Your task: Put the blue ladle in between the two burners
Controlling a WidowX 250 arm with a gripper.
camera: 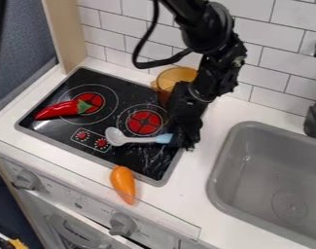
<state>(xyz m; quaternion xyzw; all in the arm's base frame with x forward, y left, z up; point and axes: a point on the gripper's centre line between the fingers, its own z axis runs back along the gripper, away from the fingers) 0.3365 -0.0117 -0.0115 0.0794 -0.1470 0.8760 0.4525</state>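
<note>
A toy kitchen here, and everything says so! Just beside the tool (178, 139), a black cooktop (153, 169) with red burners (144, 122); behind the tool, white brick-style tiles (271, 73) on the wall. Across on the tool's other side, a grey sink (254, 168) set into the white surface (192, 199), and out in front of the tool, stove knobs (123, 224) above what looks like an oven door (72, 231)!

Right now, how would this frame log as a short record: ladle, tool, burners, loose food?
ladle: on the stovetop, bowl toward picture left
tool: at the ladle's blue handle end
left burner: partly under red pepper
right burner: just behind ladle
carrot: at stovetop's front edge
pot: behind tool
</note>
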